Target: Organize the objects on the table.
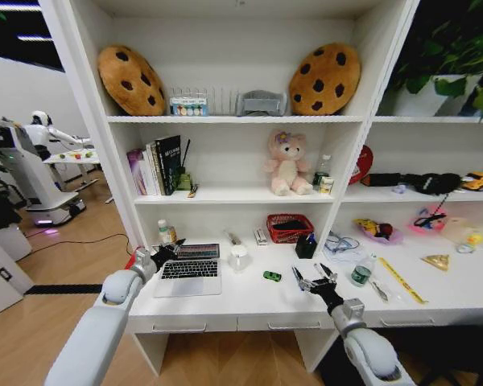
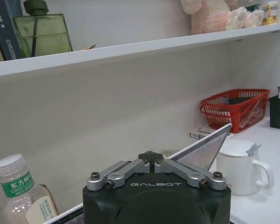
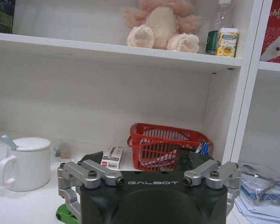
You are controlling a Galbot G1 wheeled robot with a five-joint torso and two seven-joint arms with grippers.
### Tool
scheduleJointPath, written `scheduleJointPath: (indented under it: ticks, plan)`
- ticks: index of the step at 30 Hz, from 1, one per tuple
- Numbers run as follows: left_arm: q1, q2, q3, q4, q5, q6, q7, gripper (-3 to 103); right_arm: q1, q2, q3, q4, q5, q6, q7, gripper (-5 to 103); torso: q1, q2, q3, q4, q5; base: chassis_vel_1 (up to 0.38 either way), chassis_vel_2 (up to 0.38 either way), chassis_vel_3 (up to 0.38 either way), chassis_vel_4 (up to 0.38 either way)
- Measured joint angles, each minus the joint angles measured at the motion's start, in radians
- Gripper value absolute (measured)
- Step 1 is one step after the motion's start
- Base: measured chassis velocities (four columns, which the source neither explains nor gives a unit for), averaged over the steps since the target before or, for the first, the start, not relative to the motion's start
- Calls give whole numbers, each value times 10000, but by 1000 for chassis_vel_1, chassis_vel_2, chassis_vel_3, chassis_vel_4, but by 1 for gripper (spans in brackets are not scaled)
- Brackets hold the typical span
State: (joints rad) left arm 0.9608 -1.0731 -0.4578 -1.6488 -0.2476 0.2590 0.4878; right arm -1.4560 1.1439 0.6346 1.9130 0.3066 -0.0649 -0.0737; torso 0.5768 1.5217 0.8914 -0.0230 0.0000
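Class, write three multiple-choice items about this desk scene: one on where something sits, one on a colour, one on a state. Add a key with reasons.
1. Where is the green toy car?
A. on the desk, between the laptop and the right gripper
B. inside the red basket
C. on the shelf beside the teddy bear

2. What colour is the basket at the back of the desk?
A. blue
B. red
C. yellow

3. In what state is the laptop?
A. closed flat
B. open, keyboard showing
C. standing on its edge

Key: 1 A, the car lies on the desktop right of the laptop, left of the right gripper. 2 B, its wire mesh is red. 3 B, the keys and raised screen show by the left gripper.
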Motion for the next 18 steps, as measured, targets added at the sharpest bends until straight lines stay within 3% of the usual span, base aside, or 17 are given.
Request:
scheduleJointPath:
  ticks: [5, 10, 14, 18]
  plan:
    - [265, 267, -100, -261, 51, -84, 327, 0, 62, 1, -17, -58, 6, -4, 6, 100, 0, 0, 0, 1, 0, 0, 0, 0, 0]
    - [642, 638, -398, -444, 528, -548, 1303, 0, 115, 161, -167, -125, -176, -15, 2, 100, -1, 0, 0, 2, -1, 0, 0, 0, 0]
    - [649, 648, -446, -424, 522, -643, 1224, 0, 121, 272, -270, -171, -293, -15, -6, 100, 0, 0, 0, 2, 0, 0, 0, 0, 0]
    - [273, 400, -352, -360, 11, -448, 553, 0, 129, 370, -373, -201, -417, -16, -7, 100, 0, 0, 0, -1, 0, 0, 0, 0, 0]
